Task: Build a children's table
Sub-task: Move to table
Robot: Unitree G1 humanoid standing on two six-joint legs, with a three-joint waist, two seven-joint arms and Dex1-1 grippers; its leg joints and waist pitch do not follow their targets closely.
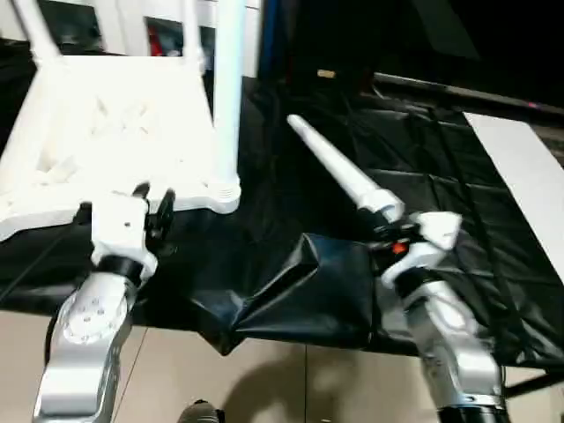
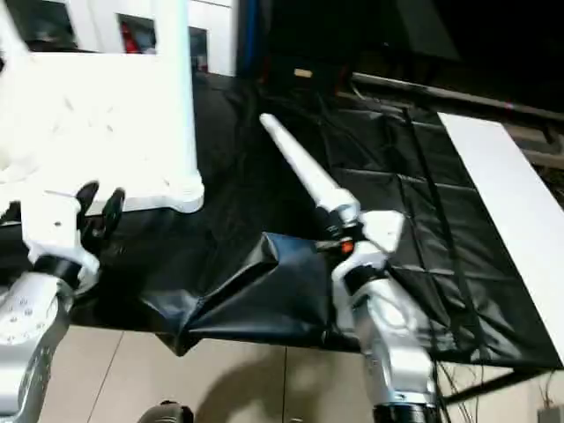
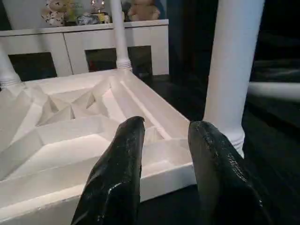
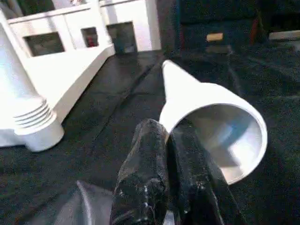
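On a black-draped bench, a white table top (image 1: 106, 132) lies upside down at the robot's left, its ribbed underside facing up, with legs already standing in its corner sockets: one leg (image 1: 227, 97) rises from the near right corner, and two more (image 3: 119, 33) stand at the far corners. The left gripper (image 1: 153, 204) sits at the top's near edge, just beside the near right leg, its two black fingers (image 3: 117, 183) parted with nothing between them; whether they touch the rim cannot be told.

To the right, well apart from the top, the right gripper (image 1: 385, 231) is clenched on the wide open end of a fourth leg (image 1: 339, 172). In the right wrist view its fingers (image 4: 145, 178) are pressed close together against the rim (image 4: 225, 136) of that hollow end. The leg points away from the robot and toward its left, narrow tip up and over the black sheet (image 1: 423, 159), clear of the top.

A fold of the sheet (image 1: 300, 291) bunches up at the bench's near edge between the two silver forearms. A flat white board (image 1: 524, 167) lies at the far right of the bench. White cabinets (image 3: 70, 47) stand behind the bench, soft toys (image 3: 58, 11) on top
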